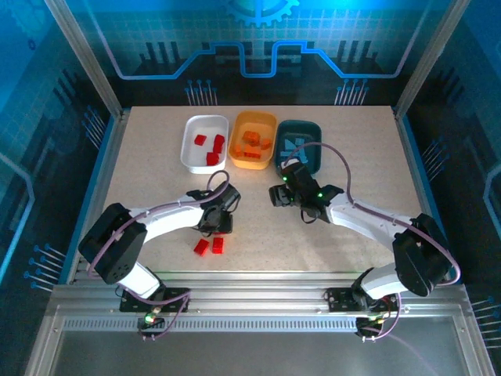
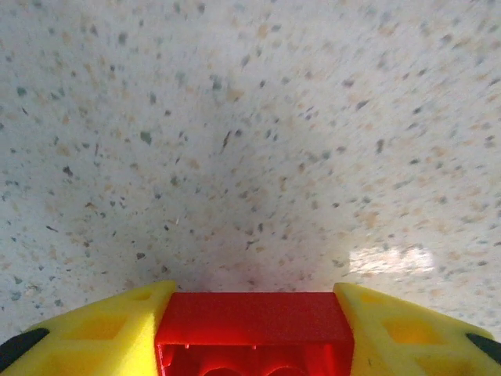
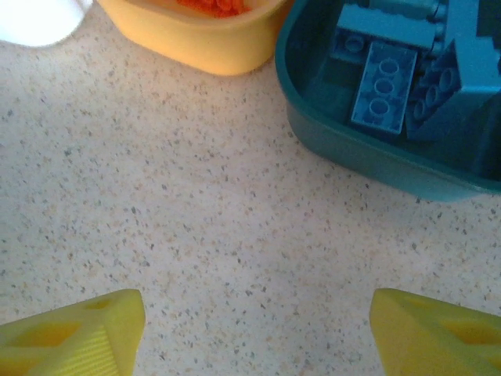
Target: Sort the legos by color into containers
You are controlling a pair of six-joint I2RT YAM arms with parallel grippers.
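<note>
- Left pincer (image 1: pixel 213 223) (image 2: pixel 254 313): closed narrow on one red brick (image 2: pixel 254 333). Both yellow fingers (image 2: pixel 117 329) touch the brick's sides in the left wrist view.
- Speckled table (image 2: pixel 250 117) lies ahead of the left pincer. Whether the held brick touches the table cannot be told.
- Two loose red bricks (image 1: pixel 210 246) lie on the table (image 1: pixel 360 157) just behind the left pincer, towards the arm bases. They are side by side, close to each other.
- White tub (image 1: pixel 190 149) stands beyond the left pincer, well apart from it. It holds sorted red bricks (image 1: pixel 209 145).
- Right pincer (image 1: pixel 275 194) (image 3: pixel 254 337): wide, nothing between its yellow fingers (image 3: pixel 78 337). It hangs over bare table (image 3: pixel 235 235).
- Teal tub (image 3: pixel 352 160) (image 1: pixel 301 124) sits ahead and to the right of the right pincer, near it. It holds light blue bricks (image 3: pixel 383 86) (image 1: pixel 296 147), studs visible on one.
- Orange tub (image 3: pixel 203 47) (image 1: pixel 239 125) sits ahead and slightly left of the right pincer, just beside the teal tub. Orange bricks (image 1: pixel 252 145) lie inside.
- A corner of the white tub (image 3: pixel 35 19) shows far ahead-left of the right pincer.
- The three tubs stand in a row: white, orange, teal.
</note>
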